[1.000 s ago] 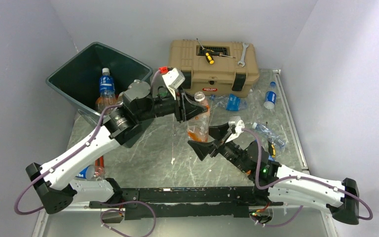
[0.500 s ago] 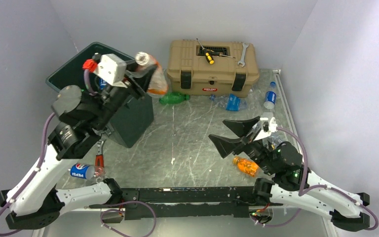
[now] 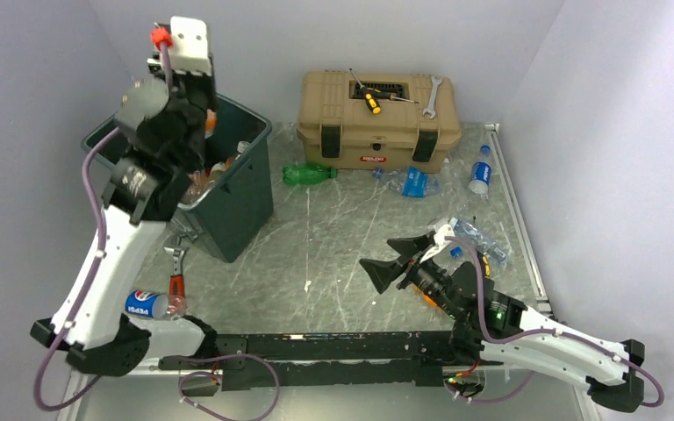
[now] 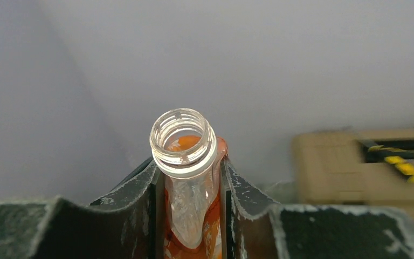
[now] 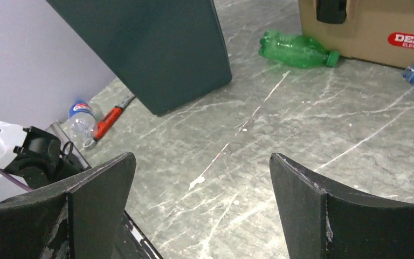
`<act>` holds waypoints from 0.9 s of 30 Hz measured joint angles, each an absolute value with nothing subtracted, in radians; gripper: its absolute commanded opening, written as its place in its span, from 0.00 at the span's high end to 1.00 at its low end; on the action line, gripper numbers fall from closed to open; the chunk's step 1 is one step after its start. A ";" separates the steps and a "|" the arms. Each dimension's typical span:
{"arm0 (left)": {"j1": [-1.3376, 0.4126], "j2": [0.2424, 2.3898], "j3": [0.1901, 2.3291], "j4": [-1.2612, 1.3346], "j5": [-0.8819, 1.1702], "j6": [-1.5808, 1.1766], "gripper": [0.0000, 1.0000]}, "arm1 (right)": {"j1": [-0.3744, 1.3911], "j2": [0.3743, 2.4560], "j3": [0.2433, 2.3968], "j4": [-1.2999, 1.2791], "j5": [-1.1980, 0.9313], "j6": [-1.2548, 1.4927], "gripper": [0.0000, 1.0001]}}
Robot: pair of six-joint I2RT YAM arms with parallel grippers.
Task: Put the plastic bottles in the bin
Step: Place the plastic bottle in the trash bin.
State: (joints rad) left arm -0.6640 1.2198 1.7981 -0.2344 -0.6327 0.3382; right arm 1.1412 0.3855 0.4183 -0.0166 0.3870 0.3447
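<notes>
Plain pale lavender-grey walls (image 3: pixel 333 35) enclose the grey marbled counter (image 3: pixel 333 246) on its left, far and right sides, under soft, even light.

Bare grey marbled tabletop (image 3: pixel 333 237) lies open between the tall dark green plastic bin (image 3: pixel 241 206) and the spread right gripper (image 3: pixel 376 252). The left gripper (image 4: pixel 190 163), clamping an uncapped orange plastic bottle (image 4: pixel 183 136), crowds the bin's mouth.

White arm shells (image 3: pixel 105 263), black joints (image 3: pixel 136 180), purple cables (image 3: pixel 95 189), a red connector (image 3: pixel 155 37) — scuffed black gripper fingers (image 5: pixel 94 199)
</notes>
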 measured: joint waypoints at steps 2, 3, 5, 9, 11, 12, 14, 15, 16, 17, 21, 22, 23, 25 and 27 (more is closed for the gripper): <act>-0.502 1.273 1.840 -0.347 -0.582 0.243 1.00 | 1.141 0.400 0.415 -0.016 0.393 0.353 0.00; -0.429 1.292 1.842 -0.388 -0.561 0.200 1.00 | 1.141 0.405 0.415 -0.014 0.393 0.360 0.00; -0.319 1.317 1.831 -0.457 -0.535 0.123 1.00 | 1.141 0.410 0.415 -0.014 0.393 0.369 0.00; -0.126 1.322 1.786 -0.543 -0.439 -0.023 1.00 | 1.141 0.410 0.404 -0.004 0.386 0.400 0.00; -0.044 1.317 1.769 -0.553 -0.406 -0.078 1.00 | 1.141 0.406 0.386 0.001 0.383 0.418 0.00; -0.006 1.309 1.752 -0.554 -0.395 -0.102 1.00 | 1.141 0.403 0.376 0.001 0.382 0.424 0.00; 0.041 1.283 1.707 -0.557 -0.381 -0.143 1.00 | 1.141 0.390 0.356 0.000 0.383 0.436 0.00; 0.048 1.274 1.691 -0.557 -0.376 -0.154 1.00 | 1.141 0.382 0.345 -0.001 0.383 0.440 0.00; 0.050 1.265 1.674 -0.558 -0.368 -0.167 1.00 | 1.141 0.372 0.337 -0.002 0.384 0.442 0.00; 0.050 1.260 1.662 -0.558 -0.360 -0.178 1.00 | 1.141 0.362 0.332 -0.004 0.384 0.442 0.00; 0.053 1.268 1.637 -0.558 -0.340 -0.206 1.00 | 1.141 0.325 0.330 -0.007 0.385 0.443 0.00; 0.057 1.271 1.623 -0.553 -0.335 -0.212 1.00 | 1.141 0.319 0.330 -0.007 0.385 0.444 0.00; 0.061 1.272 1.601 -0.548 -0.329 -0.222 1.00 | 1.141 0.312 0.330 -0.007 0.387 0.446 0.00; 0.065 1.275 1.560 -0.545 -0.312 -0.234 1.00 | 1.141 0.302 0.330 -0.010 0.389 0.449 0.00; 0.068 1.283 1.530 -0.545 -0.299 -0.250 1.00 | 1.141 0.292 0.330 -0.022 0.393 0.451 0.00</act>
State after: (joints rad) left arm 0.0681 1.2827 1.5299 -0.5446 -0.2993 -0.2501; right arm 1.1412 0.2920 0.3298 -0.0223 0.3935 0.4511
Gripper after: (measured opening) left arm 0.352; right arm 0.997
